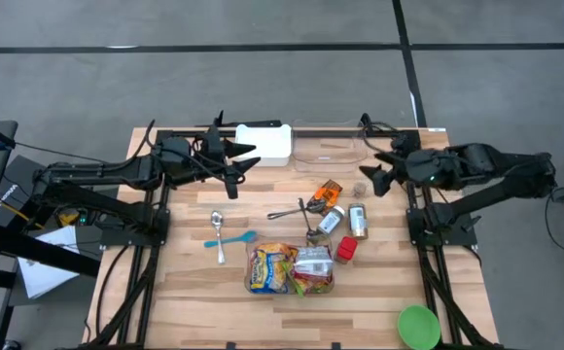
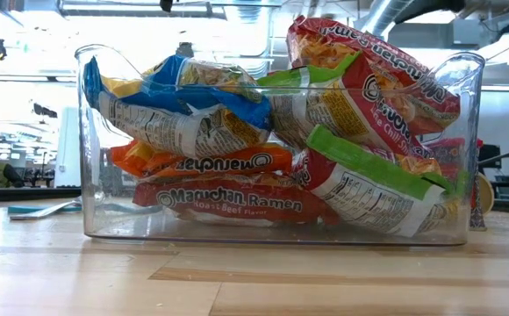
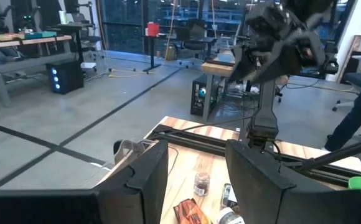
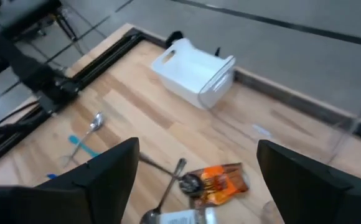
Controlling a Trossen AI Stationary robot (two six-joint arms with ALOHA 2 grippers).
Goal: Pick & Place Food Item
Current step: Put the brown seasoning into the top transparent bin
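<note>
A clear bin [image 1: 292, 268] holding several ramen packets [image 2: 237, 198] stands on the table's near middle and fills the low view. An orange food packet [image 1: 329, 192] lies flat mid-table, also in the right wrist view [image 4: 221, 181]. Two cans [image 1: 358, 222] and a red item [image 1: 346, 250] lie beside it. My left gripper [image 1: 241, 167] hovers open and empty over the far left part of the table [image 3: 196, 180]. My right gripper [image 1: 371, 179] hovers open and empty over the far right, above the orange packet's side [image 4: 196, 180].
A white bin [image 1: 263, 143] and an empty clear bin [image 1: 327, 151] stand at the far edge. A metal spoon [image 1: 218, 231] and a blue spoon [image 1: 229, 239] lie at left. Metal utensils [image 1: 297, 209], a small jar [image 1: 358, 228] and a green bowl [image 1: 418, 326] are also here.
</note>
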